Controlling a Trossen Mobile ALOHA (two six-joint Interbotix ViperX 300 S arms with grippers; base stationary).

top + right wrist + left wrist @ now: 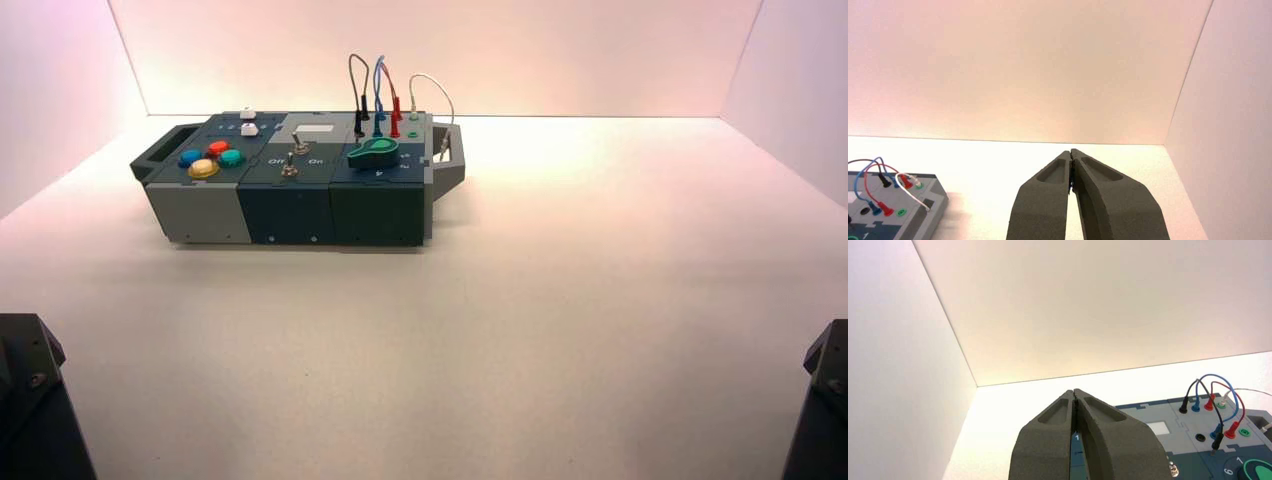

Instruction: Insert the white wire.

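- The pale tabletop (560, 330) carries everything.
- The box (290, 212) stands toward its far side, left of the middle, a handle at each end.
- Left hand (1074, 391): at the near left, well apart from the box, fully closed on nothing.
- Right hand (1071, 151): at the near right, also closed and holding nothing.
- White wire (911, 194): one end sits in the rear green socket (919, 186) at the box's right; the other dangles loose by the right handle (456, 165).
- Blue wire (1221, 376) and red wire (1242, 402): both ends of each plugged in.
- Black wire (1203, 384): one end plugged in at the rear, the other beside the front black socket (1200, 437).
- Green knob (374, 153): front right section.
- Four coloured buttons (204, 167): left section.
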